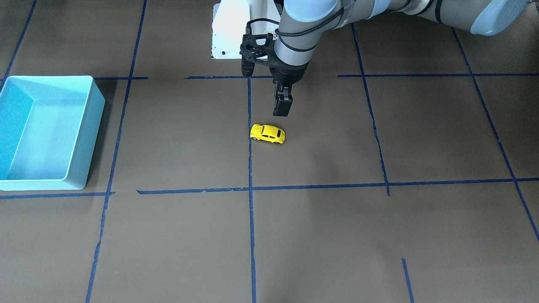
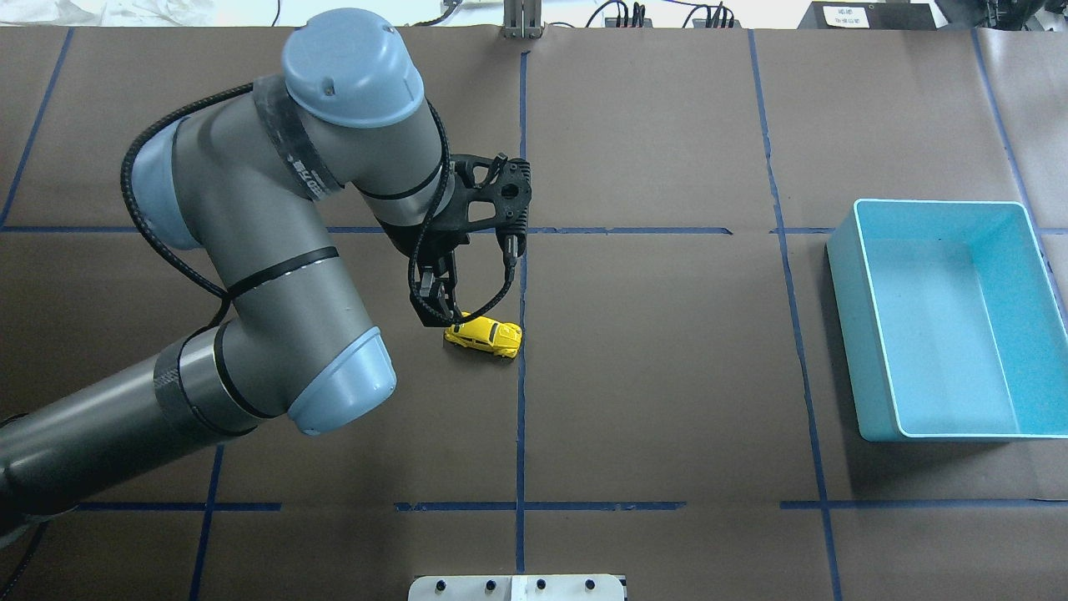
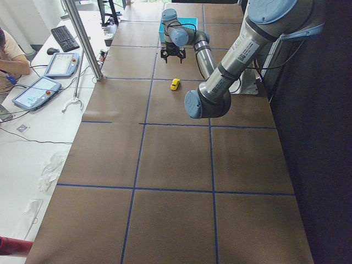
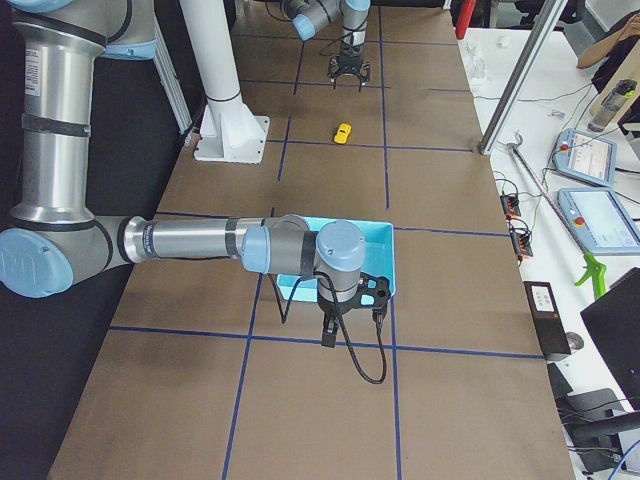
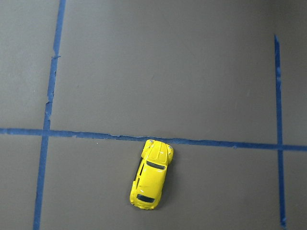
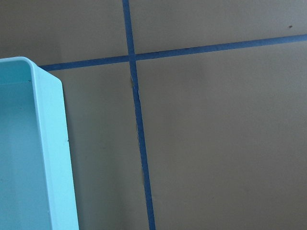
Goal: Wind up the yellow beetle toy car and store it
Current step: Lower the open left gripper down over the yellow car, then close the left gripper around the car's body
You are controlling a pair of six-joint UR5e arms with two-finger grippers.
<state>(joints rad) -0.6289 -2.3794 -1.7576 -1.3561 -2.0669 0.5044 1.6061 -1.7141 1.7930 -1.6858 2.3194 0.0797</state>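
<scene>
Grey and pale-blue left arm, entering from the overhead view's left: we list its left gripper [image 2: 434,310] as hanging over the brown table [image 2: 651,376], just beside the toy and not touching it. Its jaws stand apart and hold nothing; the left wrist view looks down on the toy with no finger around it.

Next item rightward: the yellow beetle toy car [image 2: 484,335]. We note it upright on its wheels on the bare paper, one end right at the centre blue tape line [image 2: 521,417], and free of any grip.

Further right, well apart from the car: the turquoise bin [image 2: 859,351]. We record nothing inside it in any view that shows its floor.

Beside that bin, seen from the table's end only: the right gripper [image 4: 327,335], well above the paper at the bin's near side. Its jaws stand wide open.

Progress entry, as our judgement: we mark no step as complete. The car is neither grasped nor stored, and we cannot read from the toy whether its spring is wound. Left to do: close on the car, wind it, carry it across the table and set it in the bin.
</scene>
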